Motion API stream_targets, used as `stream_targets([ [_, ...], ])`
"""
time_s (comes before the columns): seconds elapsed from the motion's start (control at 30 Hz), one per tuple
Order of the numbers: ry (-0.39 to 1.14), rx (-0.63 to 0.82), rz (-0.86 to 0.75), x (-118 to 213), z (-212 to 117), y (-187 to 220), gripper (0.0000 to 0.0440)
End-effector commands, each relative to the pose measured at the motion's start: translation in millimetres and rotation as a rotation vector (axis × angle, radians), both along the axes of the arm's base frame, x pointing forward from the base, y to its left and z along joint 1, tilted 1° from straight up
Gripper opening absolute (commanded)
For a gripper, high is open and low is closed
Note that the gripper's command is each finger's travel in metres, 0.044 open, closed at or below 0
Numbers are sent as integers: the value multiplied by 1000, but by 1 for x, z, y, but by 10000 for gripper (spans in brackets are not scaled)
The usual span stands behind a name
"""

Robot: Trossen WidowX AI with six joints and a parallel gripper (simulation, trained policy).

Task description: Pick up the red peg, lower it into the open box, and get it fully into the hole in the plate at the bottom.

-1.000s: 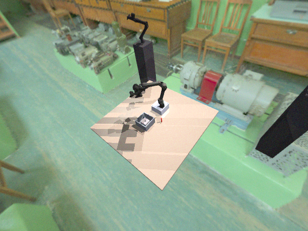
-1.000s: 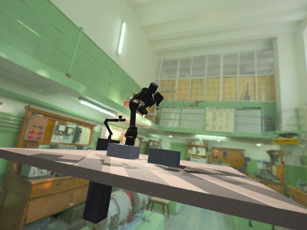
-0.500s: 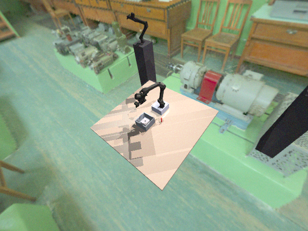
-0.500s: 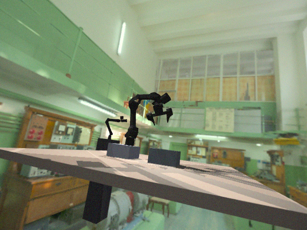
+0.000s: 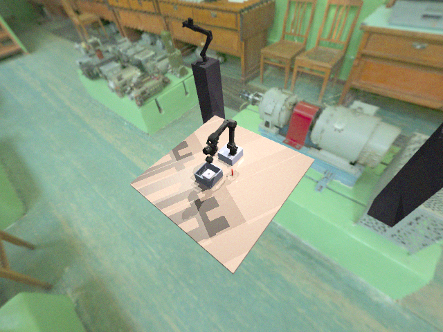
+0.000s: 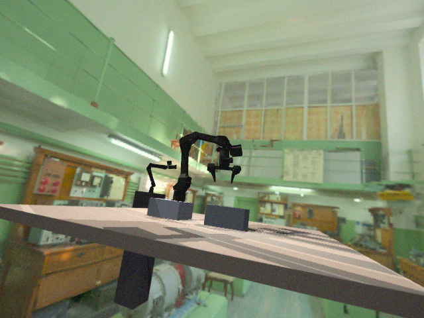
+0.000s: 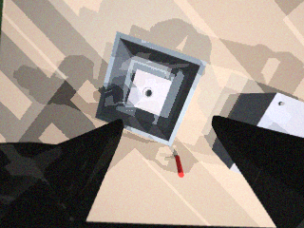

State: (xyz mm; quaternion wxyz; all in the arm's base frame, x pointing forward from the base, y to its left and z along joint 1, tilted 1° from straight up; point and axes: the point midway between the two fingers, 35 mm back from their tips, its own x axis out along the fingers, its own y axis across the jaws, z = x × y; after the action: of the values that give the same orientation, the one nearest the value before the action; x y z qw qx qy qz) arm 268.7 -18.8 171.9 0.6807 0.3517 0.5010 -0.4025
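Fingers wide with nothing between them, our black two-fingered gripper hangs above the table; we've got the slim red peg outside the open grey box, near its corner.

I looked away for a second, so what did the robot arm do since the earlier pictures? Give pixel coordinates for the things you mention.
The arm swung its gripper [image 5: 209, 160] [image 6: 224, 181] [image 7: 165, 122] round and lower, so its fingers now point down above the table [image 5: 264, 185] [image 6: 103, 226] [image 7: 152, 204]. It took hold of nothing. The red peg [image 5: 232, 172] [image 7: 179, 166] and the open box [image 5: 211, 181] [image 6: 226, 218] [image 7: 186, 105] stayed put.
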Motion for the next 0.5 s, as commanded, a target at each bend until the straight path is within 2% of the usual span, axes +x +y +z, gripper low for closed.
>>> stream_targets([
  [0.0,58,12,33,-9,-8,17,440],
  [0.47,299,20,171,-59,-40,89,440],
])
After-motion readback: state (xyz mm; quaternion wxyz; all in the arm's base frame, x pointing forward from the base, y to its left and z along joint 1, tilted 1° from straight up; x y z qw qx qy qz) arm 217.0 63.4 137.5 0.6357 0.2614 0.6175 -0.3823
